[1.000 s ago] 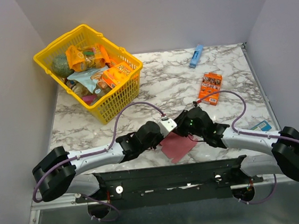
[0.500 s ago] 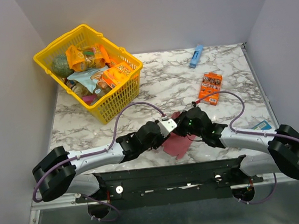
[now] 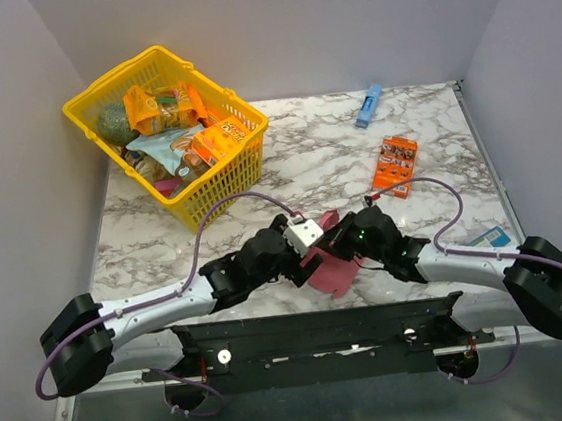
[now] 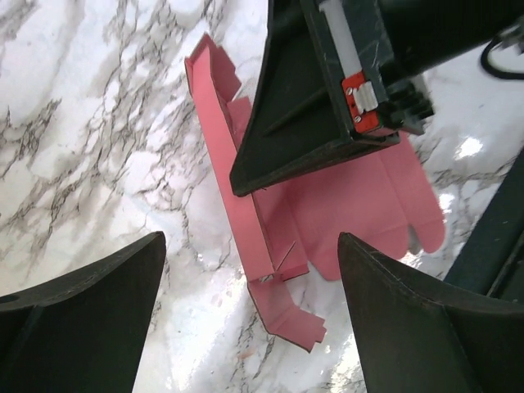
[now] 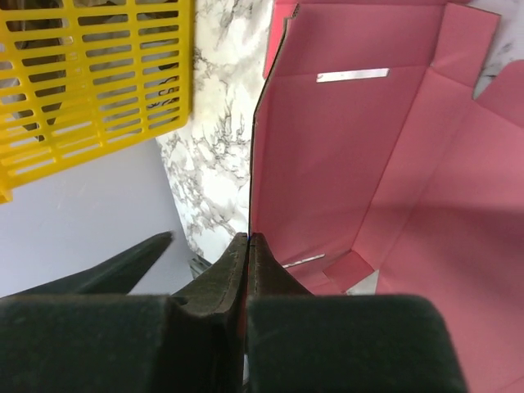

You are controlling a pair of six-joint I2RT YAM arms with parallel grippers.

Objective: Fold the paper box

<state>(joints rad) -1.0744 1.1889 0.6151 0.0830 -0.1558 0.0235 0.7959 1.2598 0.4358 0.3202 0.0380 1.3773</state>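
The pink paper box (image 3: pixel 330 270) lies partly unfolded on the marble near the front edge, between the two arms. One side panel stands upright (image 4: pixel 237 205), and a small end flap (image 4: pixel 286 315) rests on the marble. My right gripper (image 5: pixel 248 239) is shut on the edge of the upright pink panel (image 5: pixel 344 155); from above it (image 3: pixel 345 242) sits over the box's right part. My left gripper (image 4: pixel 254 327) is wide open above the box's near flap, touching nothing; from above it (image 3: pixel 302 240) is at the box's left.
A yellow basket (image 3: pixel 108 93) full of snack packs stands at the back left. An orange snack box (image 3: pixel 395 165) and a slim blue box (image 3: pixel 369 106) lie at the back right. A black rail (image 3: pixel 314 330) runs along the table's front.
The left gripper has opened wide, let go of the box and risen a little. The right gripper has shut on the panel's edge, and that side of the box now stands up.
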